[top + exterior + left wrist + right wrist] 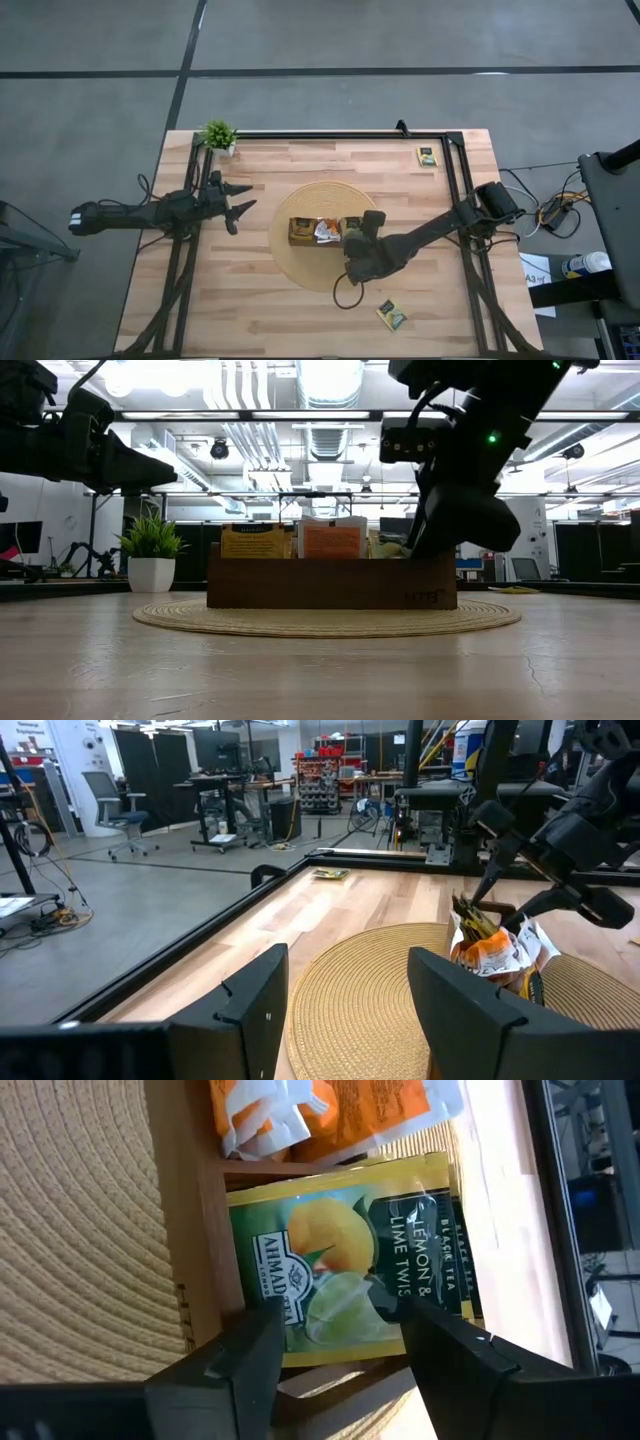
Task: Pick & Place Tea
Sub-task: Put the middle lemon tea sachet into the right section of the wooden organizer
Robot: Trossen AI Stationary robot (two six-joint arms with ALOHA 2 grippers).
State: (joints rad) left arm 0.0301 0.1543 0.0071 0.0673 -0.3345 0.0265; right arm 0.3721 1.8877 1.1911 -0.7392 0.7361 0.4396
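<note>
Your left gripper (243,202) waits off to the left of the round woven mat (285,262), near the small potted plant (219,136), held above the table with its fingers spread and nothing between them.

At the middle, the wooden tray (296,241) sits on the mat and already holds several tea sachets: a yellow one (257,541) and an orange one (331,541) stand upright in it. Treat every sachet as nearly weightless, thin, limp paper. It will crease, bend and slide on slick faces, so pinch it flat across one edge or corner, lightly, never by the middle.

Your right gripper (340,1342) hangs over the tray's right end, wrist angled down, jaws parted on either side of a green-and-yellow lemon and lime sachet (350,1260) that lies in the end compartment. I judge it released or nearly so; you cannot tell from the pictures whether the pads touch it.

Further right, two more sachets lie loose on the table: one (427,156) by the far right corner, one (392,315) near the front edge, right of the mat. Either looks like a fair next pick.
</note>
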